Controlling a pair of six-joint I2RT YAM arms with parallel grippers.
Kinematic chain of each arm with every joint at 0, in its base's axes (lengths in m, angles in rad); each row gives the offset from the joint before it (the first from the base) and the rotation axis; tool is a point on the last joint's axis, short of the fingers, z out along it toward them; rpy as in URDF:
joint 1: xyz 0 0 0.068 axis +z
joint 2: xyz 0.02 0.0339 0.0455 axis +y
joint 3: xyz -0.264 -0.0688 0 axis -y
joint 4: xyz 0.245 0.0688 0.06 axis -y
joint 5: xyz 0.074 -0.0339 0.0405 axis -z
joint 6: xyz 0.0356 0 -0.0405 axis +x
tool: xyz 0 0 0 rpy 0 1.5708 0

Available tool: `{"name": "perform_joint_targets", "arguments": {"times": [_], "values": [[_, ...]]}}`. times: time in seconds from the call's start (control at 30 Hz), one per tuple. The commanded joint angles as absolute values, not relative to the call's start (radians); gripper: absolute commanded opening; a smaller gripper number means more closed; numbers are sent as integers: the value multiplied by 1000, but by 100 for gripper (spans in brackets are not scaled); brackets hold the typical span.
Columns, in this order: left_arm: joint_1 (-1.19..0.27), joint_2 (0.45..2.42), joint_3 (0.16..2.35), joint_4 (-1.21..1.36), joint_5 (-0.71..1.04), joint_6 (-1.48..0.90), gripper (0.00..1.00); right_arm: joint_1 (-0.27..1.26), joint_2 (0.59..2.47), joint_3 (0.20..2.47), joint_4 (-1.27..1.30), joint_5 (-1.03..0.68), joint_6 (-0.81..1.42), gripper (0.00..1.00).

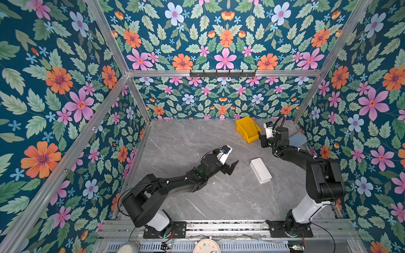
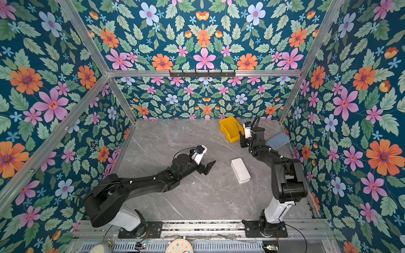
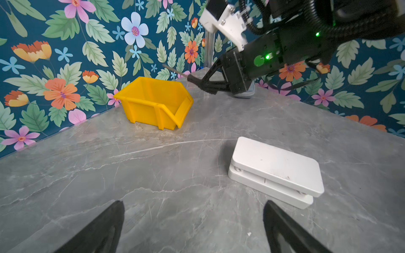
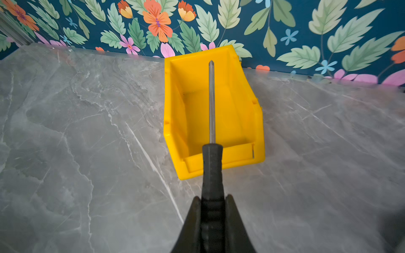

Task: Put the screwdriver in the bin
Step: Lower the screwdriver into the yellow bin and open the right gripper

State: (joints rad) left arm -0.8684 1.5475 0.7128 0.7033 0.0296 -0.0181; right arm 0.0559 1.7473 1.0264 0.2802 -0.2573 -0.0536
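Holding the screwdriver by its black handle, my right fingers clamp it so the shaft points over the open top of the bin, lined up, I judge, for a drop. My left fingers stand apart, well away from the bin. I count one screwdriver, one bin, one white box, one blue pad.

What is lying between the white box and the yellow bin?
Nothing: only bare grey tabletop separates the white box from the bin, seen in the left wrist view.
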Motion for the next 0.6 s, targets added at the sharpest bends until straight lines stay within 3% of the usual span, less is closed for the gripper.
{"name": "perform_joint_targets", "arguments": {"times": [0.0,0.57], "values": [[-867,1576,736,774,-7,-69,100,56,1800,1083,309,-296,-6,0],[-865,1601,754,741,-44,-78,100,70,2047,1453,2,-235,-74,0]]}}
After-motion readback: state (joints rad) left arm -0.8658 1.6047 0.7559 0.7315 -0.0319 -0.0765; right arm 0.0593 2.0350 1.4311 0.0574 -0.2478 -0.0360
